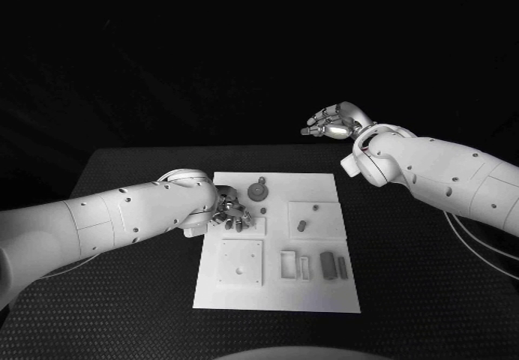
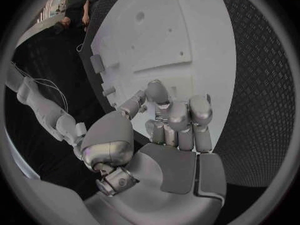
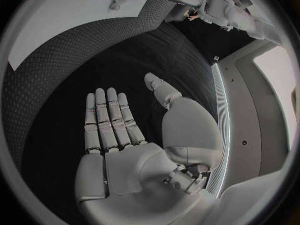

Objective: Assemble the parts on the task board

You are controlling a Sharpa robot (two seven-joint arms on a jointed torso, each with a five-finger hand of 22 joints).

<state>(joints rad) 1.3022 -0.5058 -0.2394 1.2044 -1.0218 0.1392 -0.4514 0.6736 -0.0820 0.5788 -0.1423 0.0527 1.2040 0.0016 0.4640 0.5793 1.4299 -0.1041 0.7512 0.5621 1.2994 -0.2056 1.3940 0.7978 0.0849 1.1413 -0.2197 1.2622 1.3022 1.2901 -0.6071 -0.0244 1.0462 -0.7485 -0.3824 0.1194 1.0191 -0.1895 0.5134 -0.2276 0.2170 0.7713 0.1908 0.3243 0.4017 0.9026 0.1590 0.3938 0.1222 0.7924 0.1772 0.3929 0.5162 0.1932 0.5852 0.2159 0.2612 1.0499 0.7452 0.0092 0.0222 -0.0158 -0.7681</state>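
Left hand [image 1: 229, 216] over task board's [image 1: 325, 296] left edge, fingers curled in, nothing visibly held. Right hand [image 1: 333, 121] raised past counter's [image 1: 400, 247] far edge, flat and released, well apart from board. Board mid-counter, bare counter on both sides. Grey parts [image 1: 327, 265] standing in recessed slots near board's right half; round part [image 1: 257, 190] near far edge.

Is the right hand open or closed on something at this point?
Open. The right hand holds nothing; its fingers lie straight, thumb apart, raised beyond the table's far edge.
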